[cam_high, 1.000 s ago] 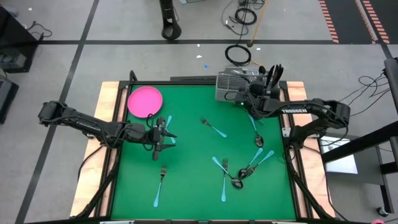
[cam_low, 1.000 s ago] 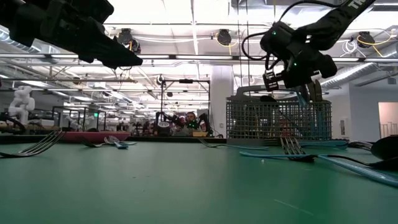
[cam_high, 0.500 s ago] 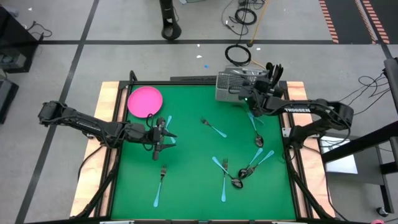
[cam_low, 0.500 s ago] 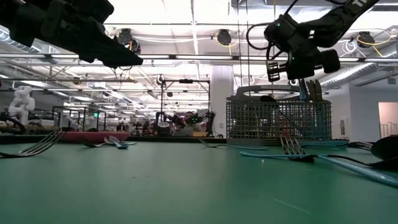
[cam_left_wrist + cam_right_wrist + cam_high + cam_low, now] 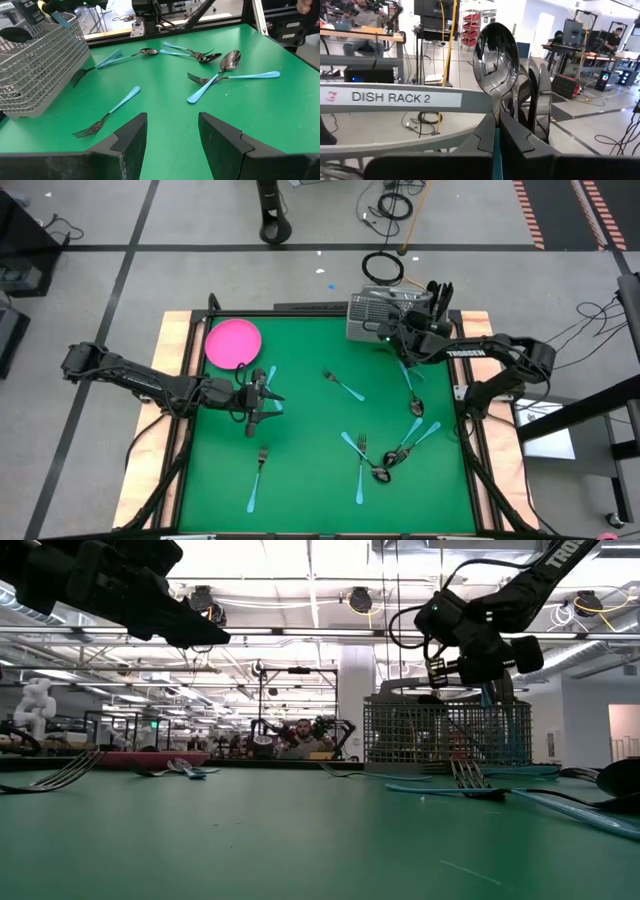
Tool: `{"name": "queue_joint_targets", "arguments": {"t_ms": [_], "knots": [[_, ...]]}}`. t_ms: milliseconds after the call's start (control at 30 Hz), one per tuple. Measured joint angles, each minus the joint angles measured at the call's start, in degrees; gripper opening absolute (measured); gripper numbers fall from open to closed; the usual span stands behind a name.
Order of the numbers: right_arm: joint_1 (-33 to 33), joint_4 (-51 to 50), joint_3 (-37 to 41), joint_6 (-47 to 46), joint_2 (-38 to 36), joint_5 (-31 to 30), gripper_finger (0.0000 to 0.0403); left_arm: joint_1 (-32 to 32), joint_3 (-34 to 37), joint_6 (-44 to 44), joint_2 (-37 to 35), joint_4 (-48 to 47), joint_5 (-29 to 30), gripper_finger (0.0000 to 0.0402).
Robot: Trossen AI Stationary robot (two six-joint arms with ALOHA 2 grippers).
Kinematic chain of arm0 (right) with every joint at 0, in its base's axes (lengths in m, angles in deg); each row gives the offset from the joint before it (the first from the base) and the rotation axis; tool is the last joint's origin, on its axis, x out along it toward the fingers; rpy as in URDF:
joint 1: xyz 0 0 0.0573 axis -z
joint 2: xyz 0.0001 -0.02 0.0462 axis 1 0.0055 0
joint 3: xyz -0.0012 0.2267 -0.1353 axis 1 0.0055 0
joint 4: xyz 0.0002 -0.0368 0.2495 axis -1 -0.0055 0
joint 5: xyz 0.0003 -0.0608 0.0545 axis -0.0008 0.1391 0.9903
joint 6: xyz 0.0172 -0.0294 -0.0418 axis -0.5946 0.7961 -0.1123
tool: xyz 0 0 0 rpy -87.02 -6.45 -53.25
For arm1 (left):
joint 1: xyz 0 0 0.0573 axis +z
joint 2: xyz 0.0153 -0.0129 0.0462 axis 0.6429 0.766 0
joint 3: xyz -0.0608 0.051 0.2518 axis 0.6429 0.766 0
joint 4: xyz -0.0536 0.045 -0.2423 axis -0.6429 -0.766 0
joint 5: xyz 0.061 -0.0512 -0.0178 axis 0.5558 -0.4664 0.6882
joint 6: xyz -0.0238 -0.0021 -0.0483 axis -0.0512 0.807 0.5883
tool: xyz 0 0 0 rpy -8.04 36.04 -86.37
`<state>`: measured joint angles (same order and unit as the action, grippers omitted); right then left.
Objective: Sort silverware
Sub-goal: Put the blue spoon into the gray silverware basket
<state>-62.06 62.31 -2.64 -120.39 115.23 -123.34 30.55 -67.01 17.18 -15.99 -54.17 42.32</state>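
Note:
My right gripper (image 5: 390, 332) hangs by the silver wire-mesh caddy (image 5: 372, 313) at the far right, just above its rim, shut on a spoon whose dark bowl (image 5: 495, 55) stands past the fingertips. Dark utensils (image 5: 540, 100) stand in the caddy behind it. My left gripper (image 5: 272, 396) hovers open above the mat's left part, holding nothing; its fingers (image 5: 130, 140) frame bare mat. Loose silverware lies flat on the green mat: a fork (image 5: 343, 387), a spoon (image 5: 412, 395), a cluster (image 5: 395, 450) and two blue-handled forks (image 5: 257, 478) (image 5: 360, 472). My right gripper pinches the spoon between its two fingers, with the light-blue handle (image 5: 497, 157) showing in the slit between them. The spoon runs along the fingers and its bowl sticks out beyond their tips. The gripper (image 5: 455, 660) points about level, and the spoon is lifted clear of the mat, over the caddy.
A round pink plate (image 5: 233, 342) lies at the mat's far left corner. Two blue-handled pieces (image 5: 268, 375) lie by my left gripper. The wooden table edge (image 5: 175, 380) frames the mat. People sit in the room beyond (image 5: 300, 735).
My right gripper, still shut on the spoon, has risen a little above the caddy and come back down, rolling its wrist somewhat and shifting slightly toward the caddy. The silverware on the mat lies as before.

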Motion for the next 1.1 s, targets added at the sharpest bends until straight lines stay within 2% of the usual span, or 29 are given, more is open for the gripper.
{"name": "queue_joint_targets", "arguments": {"t_ms": [233,467,667,767,1000,1100], "knots": [[0.2,0.7,0.0,-0.7,-0.7,-2.6,0.0,0.1,0.0,-0.5,0.0,0.7,0.2,0.018],[0.3,1.2,0.0,-6.2,-1.3,-2.8,0.0,0.2,0.0,-1.4,0.0,0.9,0.2,0.018],[0.3,4.1,0.0,-5.2,-1.3,-2.8,0.0,0.1,0.0,-1.5,0.0,0.9,0.2,0.018],[0.3,6.4,0.0,-0.1,-1.3,-2.8,0.0,0.1,0.0,-1.6,0.0,0.9,0.2,0.018],[-1.7,9.8,-3.4,19.3,-4.1,-2.4,0.0,1.0,0.0,-1.8,0.0,1.1,0.2,0.018],[-3.2,9.8,-6.1,28.6,-7.0,2.4,0.0,1.3,0.0,-1.5,0.0,1.1,0.2,0.018]]}}
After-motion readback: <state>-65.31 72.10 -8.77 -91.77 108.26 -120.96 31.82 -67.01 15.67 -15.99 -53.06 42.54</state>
